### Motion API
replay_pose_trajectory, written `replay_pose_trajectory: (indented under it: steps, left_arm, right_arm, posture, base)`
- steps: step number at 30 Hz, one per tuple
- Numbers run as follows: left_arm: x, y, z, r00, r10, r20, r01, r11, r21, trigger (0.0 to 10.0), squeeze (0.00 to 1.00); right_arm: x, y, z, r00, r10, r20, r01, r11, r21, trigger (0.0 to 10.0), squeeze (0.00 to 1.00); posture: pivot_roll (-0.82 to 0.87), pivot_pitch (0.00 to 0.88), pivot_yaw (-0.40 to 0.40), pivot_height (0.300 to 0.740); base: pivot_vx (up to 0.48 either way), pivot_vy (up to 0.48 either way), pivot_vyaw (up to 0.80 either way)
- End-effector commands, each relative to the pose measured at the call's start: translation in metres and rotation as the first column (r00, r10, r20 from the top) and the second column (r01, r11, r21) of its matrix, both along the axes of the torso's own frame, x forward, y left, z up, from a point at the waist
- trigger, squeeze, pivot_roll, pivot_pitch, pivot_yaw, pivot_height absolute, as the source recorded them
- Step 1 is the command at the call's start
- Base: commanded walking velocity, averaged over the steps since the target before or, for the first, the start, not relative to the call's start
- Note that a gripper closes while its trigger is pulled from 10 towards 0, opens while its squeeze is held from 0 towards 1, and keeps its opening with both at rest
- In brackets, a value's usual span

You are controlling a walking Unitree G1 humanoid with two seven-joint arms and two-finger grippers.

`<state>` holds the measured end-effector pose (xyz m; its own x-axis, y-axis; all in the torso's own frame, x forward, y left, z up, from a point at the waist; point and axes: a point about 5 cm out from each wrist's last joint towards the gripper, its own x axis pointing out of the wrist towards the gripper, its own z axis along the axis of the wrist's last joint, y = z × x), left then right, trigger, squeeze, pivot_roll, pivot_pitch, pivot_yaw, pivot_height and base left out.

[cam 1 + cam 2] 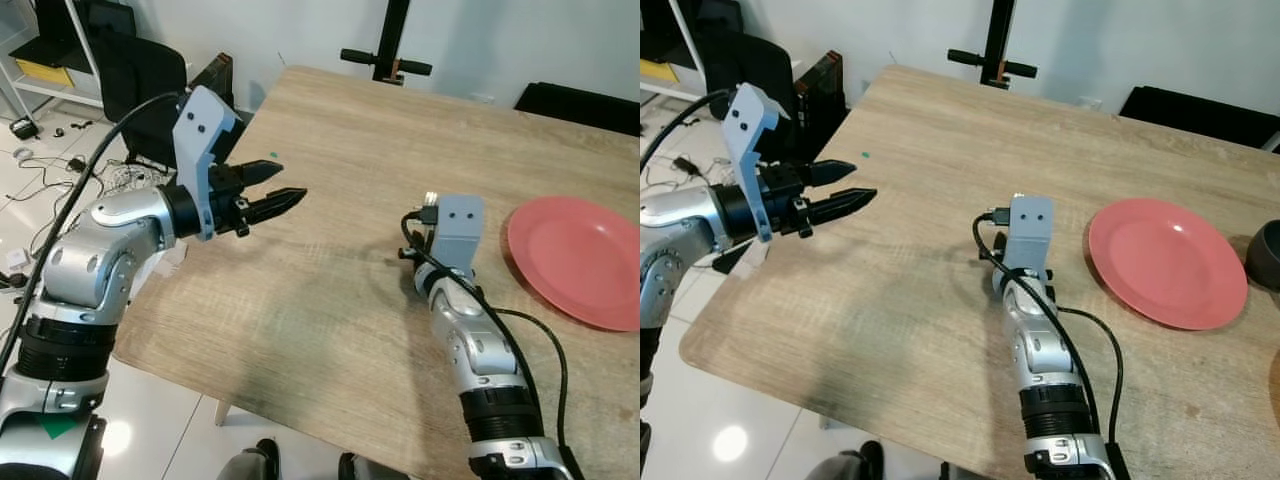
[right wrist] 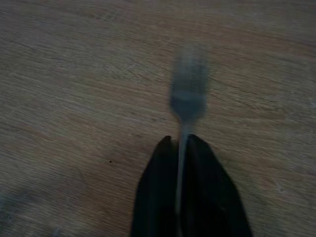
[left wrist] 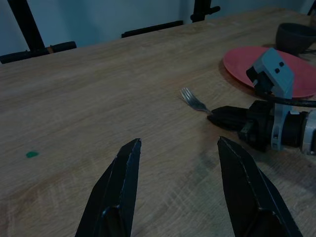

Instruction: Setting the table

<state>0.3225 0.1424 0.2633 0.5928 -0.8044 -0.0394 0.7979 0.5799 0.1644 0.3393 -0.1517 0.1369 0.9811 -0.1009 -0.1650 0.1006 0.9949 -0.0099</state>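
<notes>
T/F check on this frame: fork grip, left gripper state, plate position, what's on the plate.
1. The right gripper is shut on the fork. True.
2. The left gripper holds a spoon. False: its fingers are open and hold nothing, raised over the table's left part.
3. The red plate sits on the table to the right of the right gripper. True.
4. The fork already lies on the plate. False: the gripper holds it by the handle, tines pointing out over bare wood, apart from the plate.
5. A dark bowl stands beyond the plate. True.
</notes>
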Motion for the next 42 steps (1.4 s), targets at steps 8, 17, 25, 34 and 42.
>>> replay_pose_trajectory:
  steps: [8,17,25,34,42]
  left_arm:
    - [-0.002,0.001,-0.006,1.0,0.015,-0.022,-0.015,1.0,-0.013,10.0,0.0]
    - [0.006,0.0,-0.017,0.978,0.206,-0.028,-0.208,0.976,-0.068,10.0,0.0]
    - [0.01,-0.004,-0.029,0.903,0.43,-0.002,-0.429,0.901,-0.062,10.0,0.0]
    - [0.006,-0.014,-0.037,0.814,0.581,0.029,-0.576,0.812,-0.091,10.0,0.0]
    - [-0.002,-0.019,-0.065,0.773,0.627,-0.093,-0.632,0.774,-0.037,10.0,0.0]
  right_arm:
    - [-0.009,-0.007,-0.022,0.993,-0.055,-0.107,0.072,0.984,0.165,0.0,0.0]
    - [-0.023,-0.012,0.053,0.951,-0.084,0.296,-0.022,0.941,0.336,10.0,0.0]
    - [-0.048,-0.017,0.091,0.872,-0.044,0.487,-0.101,0.958,0.268,10.0,0.0]
    - [-0.055,-0.022,0.092,0.868,-0.057,0.492,-0.063,0.972,0.225,10.0,0.0]
    - [-0.055,-0.026,0.083,0.889,-0.07,0.453,-0.034,0.975,0.218,10.0,0.0]
  posture:
    - [-0.02,0.12,0.069,0.74]
    - [-0.05,0.095,0.069,0.74]
    - [-0.1,0.08,0.08,0.74]
    - [-0.12,0.068,0.091,0.74]
    - [-0.12,0.058,0.087,0.74]
  base:
    - [0.0,0.0,0.0]
    - [0.0,0.0,0.0]
    - [0.0,0.0,0.0]
    - [0.0,0.0,0.0]
    - [0.0,0.0,0.0]
